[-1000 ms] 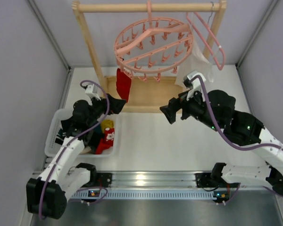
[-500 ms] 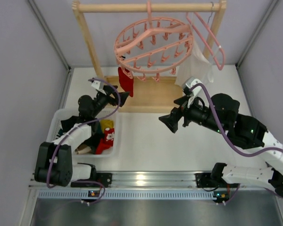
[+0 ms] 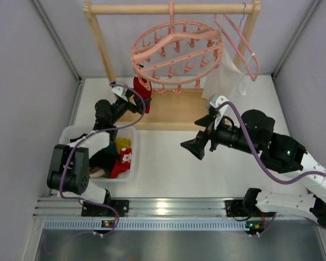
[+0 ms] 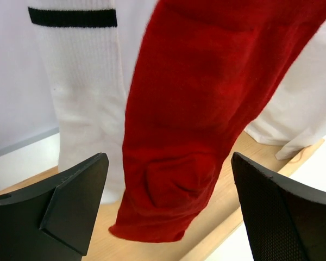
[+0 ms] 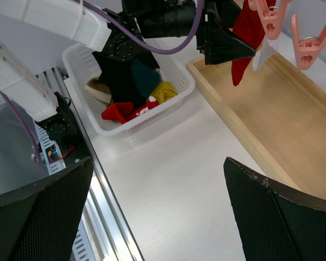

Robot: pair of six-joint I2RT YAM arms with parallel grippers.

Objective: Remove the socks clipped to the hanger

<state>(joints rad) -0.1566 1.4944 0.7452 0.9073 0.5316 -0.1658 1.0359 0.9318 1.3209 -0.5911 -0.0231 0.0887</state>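
Red sock (image 3: 143,88) hangs from the pink hanger (image 3: 176,51) at twelve o'clock. The left arm stretches up to it, with the left fingers (image 3: 133,98) spread wide and gripping nothing. The right fingers (image 3: 191,148), also apart, hover mid-desk. At nine o'clock, a white basket (image 3: 62,149) holds black, yellow and red socks.

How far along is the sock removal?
Done: several socks lie in the white plastic basket. In hand: open left gripper straddles the red sock hanging from the round salmon-pink clip hanger, not gripping yet. Left: that sock and the white black-striped sock beside it. Right gripper open, empty.
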